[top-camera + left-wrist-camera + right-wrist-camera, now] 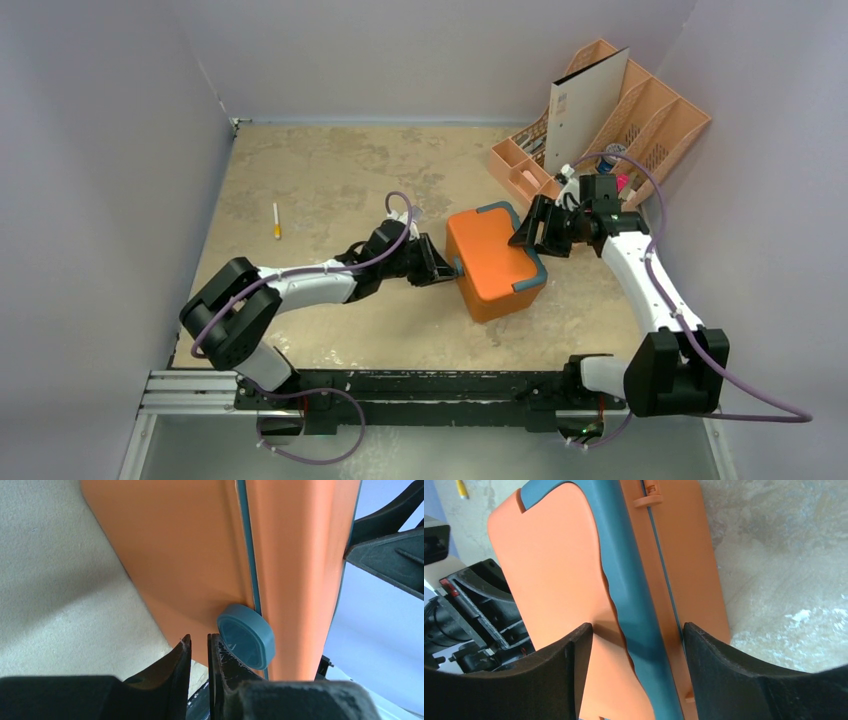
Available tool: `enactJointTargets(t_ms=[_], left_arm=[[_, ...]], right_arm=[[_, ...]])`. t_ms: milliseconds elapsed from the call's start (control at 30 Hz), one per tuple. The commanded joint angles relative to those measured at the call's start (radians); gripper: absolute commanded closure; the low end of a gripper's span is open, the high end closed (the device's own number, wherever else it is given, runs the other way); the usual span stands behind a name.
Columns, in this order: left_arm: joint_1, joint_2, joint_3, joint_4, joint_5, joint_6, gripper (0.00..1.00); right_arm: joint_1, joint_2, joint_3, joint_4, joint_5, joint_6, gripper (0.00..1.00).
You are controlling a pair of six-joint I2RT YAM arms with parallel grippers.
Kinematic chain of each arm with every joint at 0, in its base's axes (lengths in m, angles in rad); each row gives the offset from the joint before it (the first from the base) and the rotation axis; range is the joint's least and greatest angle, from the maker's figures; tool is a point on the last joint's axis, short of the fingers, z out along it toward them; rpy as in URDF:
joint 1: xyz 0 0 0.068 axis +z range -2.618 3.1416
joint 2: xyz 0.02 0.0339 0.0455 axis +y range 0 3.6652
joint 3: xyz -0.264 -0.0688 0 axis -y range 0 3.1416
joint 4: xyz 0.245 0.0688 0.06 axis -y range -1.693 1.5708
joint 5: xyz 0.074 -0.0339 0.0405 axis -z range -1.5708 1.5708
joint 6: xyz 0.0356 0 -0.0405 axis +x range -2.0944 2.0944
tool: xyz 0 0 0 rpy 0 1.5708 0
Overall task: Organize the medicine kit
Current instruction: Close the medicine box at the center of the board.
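Observation:
The orange medicine kit (490,262) lies closed in the middle of the table, with a grey-blue handle strip (634,595) along its right edge. My left gripper (450,270) is at the kit's left side, its jaws nearly together with nothing between them. In the left wrist view the fingertips (199,645) sit just left of a round grey-blue latch (246,636) on the kit's wall (200,555). My right gripper (527,232) is open at the kit's far right edge. In the right wrist view its jaws (634,635) straddle the handle strip, one finger over the lid (549,570).
A pale peach desk organizer (620,120) with a white folder (585,110) stands at the back right, close behind my right arm. A white pen with a yellow tip (277,221) lies at the left. Grey walls enclose the table on three sides.

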Motion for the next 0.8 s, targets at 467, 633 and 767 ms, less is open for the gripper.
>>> enactJointTargets(t_ms=[467, 633, 767], left_arm=[[-0.027, 0.078, 0.048, 0.258, 0.112, -0.107, 0.81], [-0.010, -0.063, -0.038, 0.183, 0.037, -0.105, 0.70], [0.068, -0.205, -0.001, -0.071, 0.067, 0.044, 0.58]], right_arm=[[0.019, -0.028, 0.320, -0.273, 0.150, 0.033, 0.15], [0.042, -0.083, 0.287, -0.271, 0.112, 0.029, 0.16], [0.076, -0.121, 0.250, -0.261, 0.075, 0.043, 0.19]])
